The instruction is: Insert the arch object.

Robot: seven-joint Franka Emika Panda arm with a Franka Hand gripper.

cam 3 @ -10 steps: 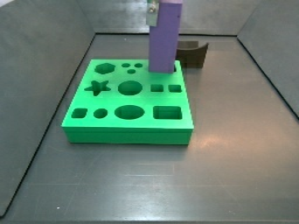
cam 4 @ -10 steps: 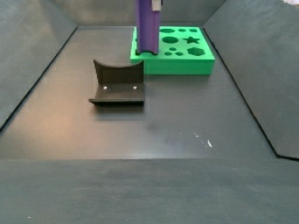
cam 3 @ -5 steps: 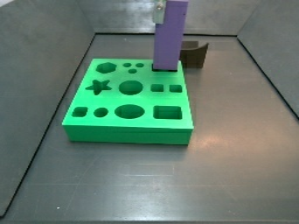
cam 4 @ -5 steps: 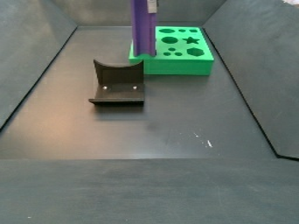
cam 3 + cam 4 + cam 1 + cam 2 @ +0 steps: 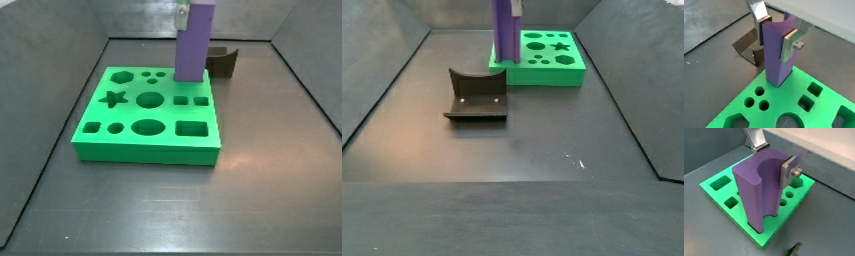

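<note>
**Arch object held upright at green board's edge; insertion not complete**

Change noted: arch object (image 5: 197, 40) shifted slightly sideways along the far edge of the green board (image 5: 147, 145) against the view one second ago, then steady over the last half second. Lateral alignment judged close to finished; descent judged the remaining step.

Gripper (image 5: 776, 33) closed on the arch object near its upper end, silver fingers (image 5: 789, 42) pressed flat against two opposite faces, block between them and hanging straight down. Same clamp confirmed in a wrist view (image 5: 761, 188), curved groove visible along one face.

Position: arch object upright over the board's edge nearest the far end of the desk (image 5: 516, 160), lower end at or just into the board's surface by the three small round holes (image 5: 761, 99). Depth of entry not determinable. Board itself toward the far end of the desk.

Dark block (image 5: 477, 96) standing apart on the desk, untouched.
</note>
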